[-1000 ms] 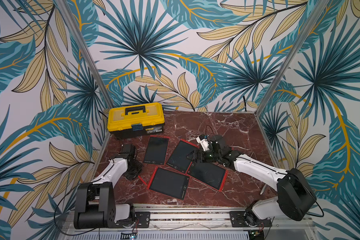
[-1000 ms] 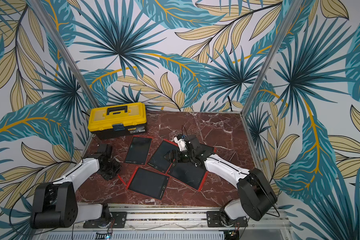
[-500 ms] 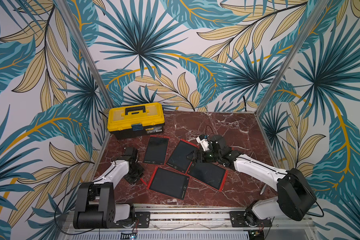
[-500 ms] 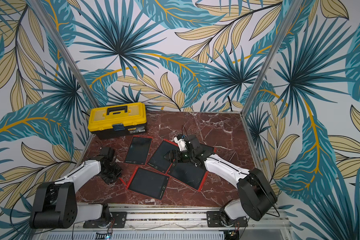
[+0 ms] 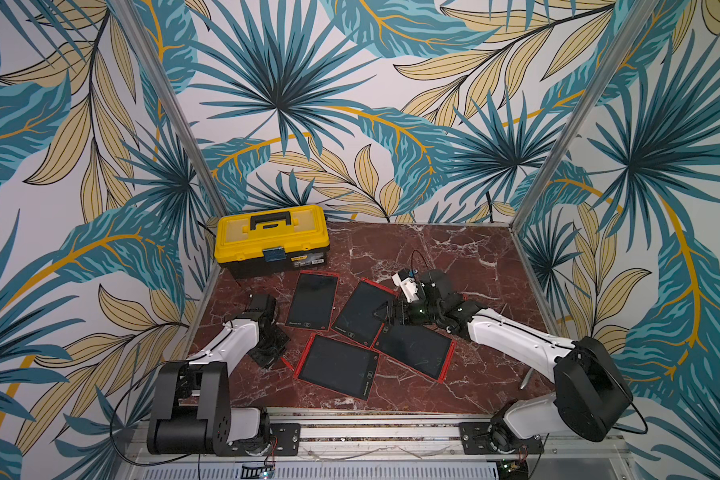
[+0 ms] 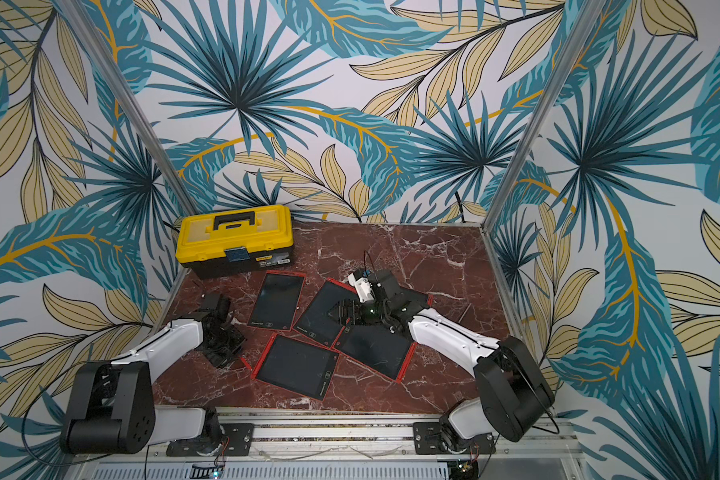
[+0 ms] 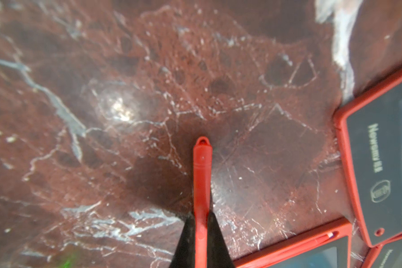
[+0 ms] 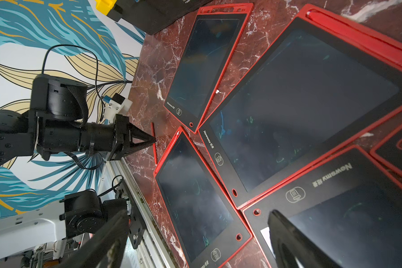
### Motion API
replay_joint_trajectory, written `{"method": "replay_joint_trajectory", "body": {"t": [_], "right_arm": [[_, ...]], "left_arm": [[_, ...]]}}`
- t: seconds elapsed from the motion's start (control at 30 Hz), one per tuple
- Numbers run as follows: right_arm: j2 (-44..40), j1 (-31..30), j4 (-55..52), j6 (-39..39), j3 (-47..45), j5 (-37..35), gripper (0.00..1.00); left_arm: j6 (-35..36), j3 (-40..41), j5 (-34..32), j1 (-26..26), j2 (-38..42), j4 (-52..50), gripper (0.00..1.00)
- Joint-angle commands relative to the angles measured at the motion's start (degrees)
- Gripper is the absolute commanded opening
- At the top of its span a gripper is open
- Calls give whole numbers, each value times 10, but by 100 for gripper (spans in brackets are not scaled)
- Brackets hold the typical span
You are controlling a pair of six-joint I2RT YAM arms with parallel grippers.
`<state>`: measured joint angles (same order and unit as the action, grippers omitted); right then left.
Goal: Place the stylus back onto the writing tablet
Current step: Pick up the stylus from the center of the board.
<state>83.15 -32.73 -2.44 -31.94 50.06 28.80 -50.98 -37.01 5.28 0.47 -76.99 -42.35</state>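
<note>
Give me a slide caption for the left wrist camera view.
Left claw shut on the red stylus, marble tabletop behind, red-framed writing tablets nearby.

In both top views my left gripper (image 5: pixel 272 356) covers most of the stylus (image 5: pixel 286 363). Only a short red end shows, lower left of the frame's centre. In the left wrist view the stylus runs out of frame between my fingers (image 7: pixel 186 241), which the edge also cuts, and the whole picture is soft. My right gripper (image 5: pixel 388 311) hides one corner of a tablet (image 5: pixel 416 351), and its jaw gap is too dark to read there. In the right wrist view the right fingers (image 8: pixel 295 243) are cropped. A thin pale stick (image 5: pixel 526 379) at lower right is too small to identify.
</note>
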Motion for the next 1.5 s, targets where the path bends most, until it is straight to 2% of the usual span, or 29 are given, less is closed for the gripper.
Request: {"method": "replay_joint_trajectory", "body": {"t": [0.0, 0.53, 0.73, 0.93, 1.1, 1.47], "right_arm": [[-3, -6, 11, -12, -13, 13, 93], [84, -85, 102, -82, 16, 28, 93], [144, -121, 177, -137, 37, 51, 89], [217, -153, 256, -191, 65, 70, 79], [255, -160, 256, -202, 94, 74, 76], [212, -137, 191, -194, 59, 1, 76]], "left_arm": [[5, 27, -12, -3, -11, 26, 4], [5, 25, 1, -3, 25, 25, 4], [4, 21, 7, -3, 34, 22, 4], [-4, 14, 19, -3, 44, 22, 4], [-11, 6, 35, -3, 54, 22, 5], [-38, -39, 42, -3, 48, 23, 7]]}}
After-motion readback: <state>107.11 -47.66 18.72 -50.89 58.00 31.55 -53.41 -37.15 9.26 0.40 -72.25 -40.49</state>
